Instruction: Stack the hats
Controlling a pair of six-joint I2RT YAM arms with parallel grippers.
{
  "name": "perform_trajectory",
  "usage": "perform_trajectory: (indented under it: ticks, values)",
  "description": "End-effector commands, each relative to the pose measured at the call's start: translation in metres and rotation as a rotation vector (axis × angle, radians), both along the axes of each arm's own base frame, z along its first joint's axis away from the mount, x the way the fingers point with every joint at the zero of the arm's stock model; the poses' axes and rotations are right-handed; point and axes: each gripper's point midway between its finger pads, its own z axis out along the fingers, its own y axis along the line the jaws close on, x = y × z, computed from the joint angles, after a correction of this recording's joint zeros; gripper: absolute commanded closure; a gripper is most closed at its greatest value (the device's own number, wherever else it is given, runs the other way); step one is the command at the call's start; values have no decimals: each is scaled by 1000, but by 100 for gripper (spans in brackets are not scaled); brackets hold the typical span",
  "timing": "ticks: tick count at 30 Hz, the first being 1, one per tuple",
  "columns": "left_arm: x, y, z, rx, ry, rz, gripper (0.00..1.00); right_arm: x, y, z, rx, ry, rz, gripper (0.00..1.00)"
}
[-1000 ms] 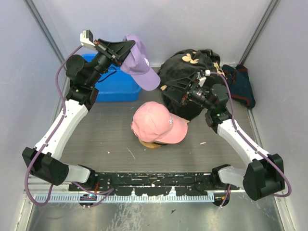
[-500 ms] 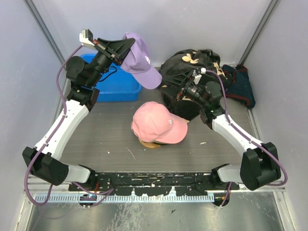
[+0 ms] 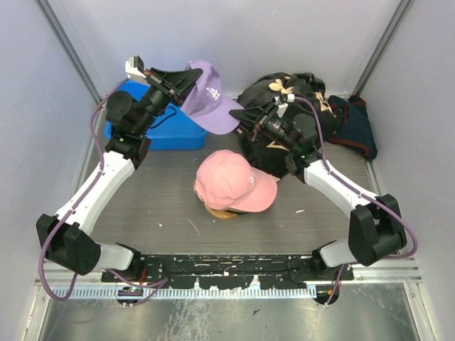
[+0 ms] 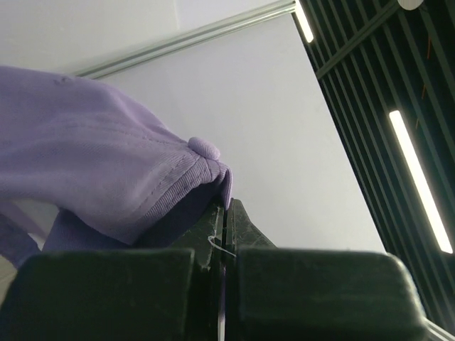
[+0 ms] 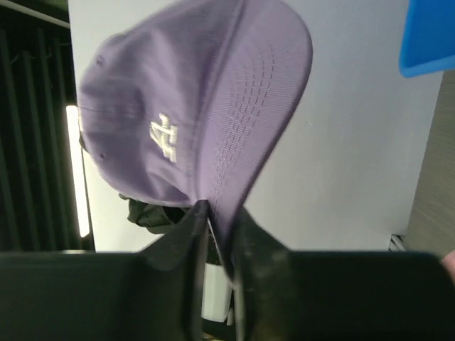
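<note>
Lavender cap (image 3: 210,99) hangs in the air at the back, by the blue bin (image 3: 165,133), with the left gripper (image 4: 224,213) jaws pinching its crown fabric tight. The right gripper (image 5: 217,213) has the brim edge between narrow jaws; biting or not, I cannot tell. The smart play: secure the brim, keep the cap level, then carry it onto the pink cap (image 3: 231,181) on the wooden stand (image 3: 222,212) mid-surface. Black flowered cloth (image 3: 284,89) sits bunched under the right arm, a snag risk
</note>
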Motion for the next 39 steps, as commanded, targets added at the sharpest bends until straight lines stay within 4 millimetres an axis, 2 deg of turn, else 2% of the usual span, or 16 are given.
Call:
perform_trajectory:
  ticks: [1, 3, 4, 5, 7, 9, 11, 13, 15, 19, 22, 26, 31, 35, 39]
  values:
    - [-16, 11, 9, -20, -57, 17, 100, -4, 1, 37, 61, -105, -2, 86]
    - [-14, 20, 0, 7, -44, 39, 100, -6, 1, 38, 53, -109, 3, 98]
    - [-8, 26, -12, 30, -22, 58, 100, -7, 1, 38, 36, -109, 5, 99]
    - [-13, 39, -11, 44, -31, 84, 96, -8, 2, 40, 12, -115, 9, 99]
    - [-14, 61, -26, 96, -2, 150, 81, -8, 4, 45, -55, -133, 13, 99]
    - [-13, 85, -46, 154, 37, 233, 71, -6, 4, 47, -127, -129, 14, 99]
    - [-15, 108, -62, 211, 72, 309, 51, -4, 5, 50, -182, -129, 22, 99]
    - [-19, 128, -76, 281, 96, 376, 43, 0, 7, 49, -231, -120, 39, 99]
    - [-24, 139, -90, 365, 126, 426, 35, 3, 9, 49, -253, -102, 54, 99]
    - [-33, 158, -132, 557, 258, 506, 28, 11, 10, 42, -353, -79, 64, 99]
    - [-38, 172, -167, 665, 357, 551, 27, 12, 11, 43, -405, -91, 80, 99]
    - [-48, 173, -220, 738, 473, 509, 28, 10, 8, 37, -432, -83, 82, 99]
    - [-74, 161, -281, 777, 576, 402, 38, 5, -6, 27, -460, -59, 86, 99]
    - [-94, 141, -323, 790, 629, 242, 44, -3, -11, 21, -485, -43, 97, 99]
    - [-100, 113, -354, 746, 624, 40, 49, -11, -14, 20, -494, -39, 102, 99]
